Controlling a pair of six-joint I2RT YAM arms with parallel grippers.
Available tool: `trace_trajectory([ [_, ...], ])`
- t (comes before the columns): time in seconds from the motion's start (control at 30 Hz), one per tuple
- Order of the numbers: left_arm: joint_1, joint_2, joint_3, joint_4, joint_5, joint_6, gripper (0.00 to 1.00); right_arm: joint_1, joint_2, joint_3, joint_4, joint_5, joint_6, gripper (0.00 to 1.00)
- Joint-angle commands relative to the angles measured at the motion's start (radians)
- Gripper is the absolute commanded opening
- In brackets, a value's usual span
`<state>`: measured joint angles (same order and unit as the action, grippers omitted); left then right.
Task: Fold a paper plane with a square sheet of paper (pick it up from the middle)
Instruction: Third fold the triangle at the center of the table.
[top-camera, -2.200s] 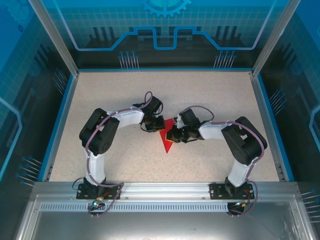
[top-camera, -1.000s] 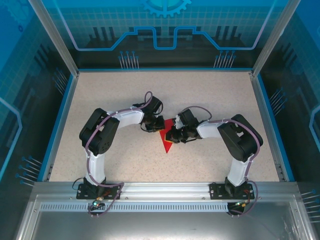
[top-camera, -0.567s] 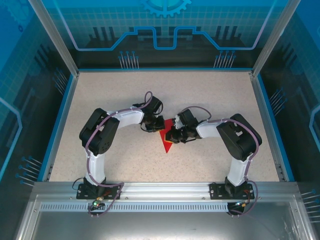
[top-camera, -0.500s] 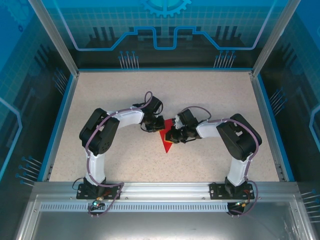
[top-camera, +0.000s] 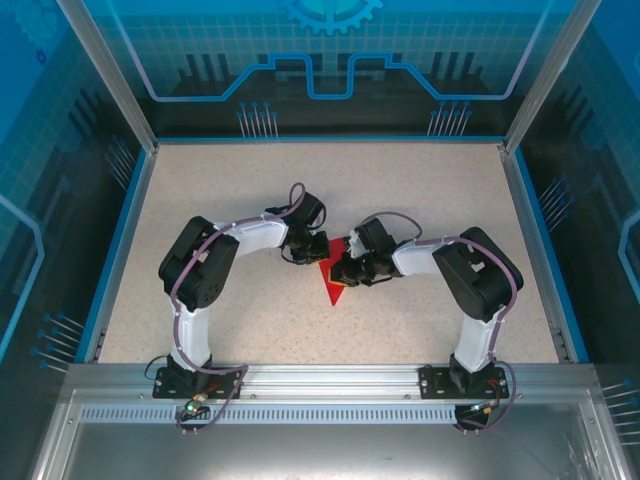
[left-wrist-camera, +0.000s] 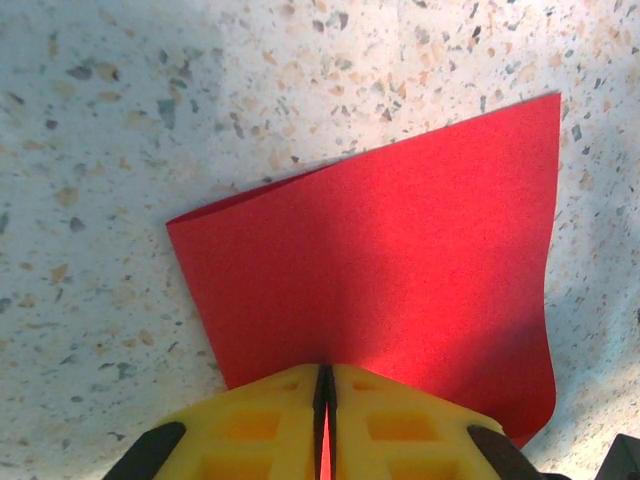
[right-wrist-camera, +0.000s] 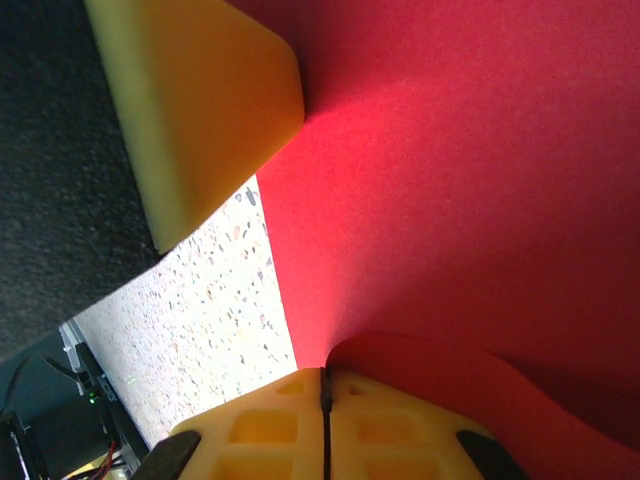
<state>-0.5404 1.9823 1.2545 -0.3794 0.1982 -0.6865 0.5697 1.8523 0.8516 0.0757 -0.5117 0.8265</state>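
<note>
The square sheet of paper is bright red and folded into a triangle whose tip points toward the near edge, at the table's middle. My left gripper is shut on its far left part. In the left wrist view a red sliver of paper runs between the closed yellow fingertips. My right gripper is shut at the paper's right side. In the right wrist view a curled flap of the paper rises right from its closed tips, and the left gripper's yellow finger presses the sheet at the upper left.
The speckled tabletop is ringed by a blue rim and clear enclosure walls. Both arm bases sit on the metal rail at the near edge. The two wrists are almost touching over the paper.
The right arm's elbow has shifted slightly left. Both grippers and the paper stay where they were.
</note>
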Motion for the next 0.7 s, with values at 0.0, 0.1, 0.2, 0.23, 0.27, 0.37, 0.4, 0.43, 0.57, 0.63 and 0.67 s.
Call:
trace_trajectory([
  [0.0,-0.001,0.015,0.027,-0.07,-0.002,0.039,0.12,0.009,0.05,0.011,-0.059,0.027,-0.051,0.08],
  [0.1,-0.001,0.026,0.031,-0.075,-0.003,0.039,0.12,0.008,0.059,0.02,-0.078,0.028,-0.071,0.08],
  [0.2,0.0,0.032,0.028,-0.075,-0.003,0.036,0.12,0.009,0.063,0.022,-0.084,0.016,-0.088,0.08],
  [0.23,-0.001,0.033,0.025,-0.075,-0.002,0.034,0.12,0.01,0.061,0.022,-0.083,0.009,-0.095,0.08],
  [0.27,0.0,0.035,0.023,-0.075,-0.003,0.034,0.12,0.01,0.057,0.022,-0.085,0.006,-0.104,0.08],
  [0.37,-0.001,0.039,0.018,-0.079,-0.004,0.035,0.12,0.01,0.038,0.048,-0.085,-0.018,-0.134,0.08],
  [0.4,0.0,0.039,0.016,-0.076,-0.003,0.034,0.12,0.012,0.032,0.052,-0.086,-0.019,-0.143,0.08],
  [0.43,-0.001,0.041,0.016,-0.074,-0.005,0.033,0.12,0.011,0.025,0.055,-0.088,-0.025,-0.157,0.08],
  [0.57,0.0,0.041,0.016,-0.076,-0.003,0.034,0.12,0.011,0.031,0.066,-0.103,-0.032,-0.187,0.08],
  [0.63,-0.001,0.041,0.018,-0.078,-0.001,0.034,0.12,0.009,0.048,0.065,-0.107,-0.031,-0.189,0.08],
  [0.67,-0.001,0.041,0.018,-0.079,-0.001,0.034,0.12,0.007,0.054,0.061,-0.104,-0.026,-0.189,0.08],
])
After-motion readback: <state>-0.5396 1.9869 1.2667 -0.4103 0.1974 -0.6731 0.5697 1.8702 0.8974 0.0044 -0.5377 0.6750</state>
